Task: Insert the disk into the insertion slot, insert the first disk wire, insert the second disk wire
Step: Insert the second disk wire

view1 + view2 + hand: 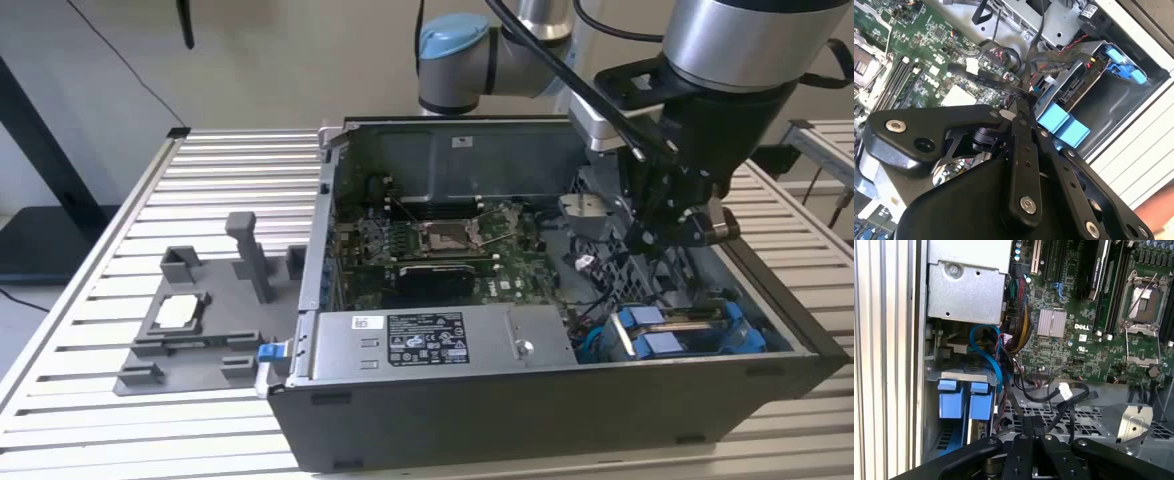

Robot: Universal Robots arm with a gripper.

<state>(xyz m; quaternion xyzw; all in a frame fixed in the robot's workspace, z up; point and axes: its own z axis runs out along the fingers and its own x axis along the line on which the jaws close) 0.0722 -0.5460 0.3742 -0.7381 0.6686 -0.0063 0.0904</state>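
On the slatted surface [107, 440] the open computer case [534, 420] fills the exterior view's centre, the disk [681, 330] sits in the insertion slot [603, 345] at lower right, and the gripper [667, 240] above has its jaws closed on a black wire [1026, 75].

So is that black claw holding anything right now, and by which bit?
The black gripper seems closed on a thin black cable, pinching it near its end; the exact hold is hard to see.
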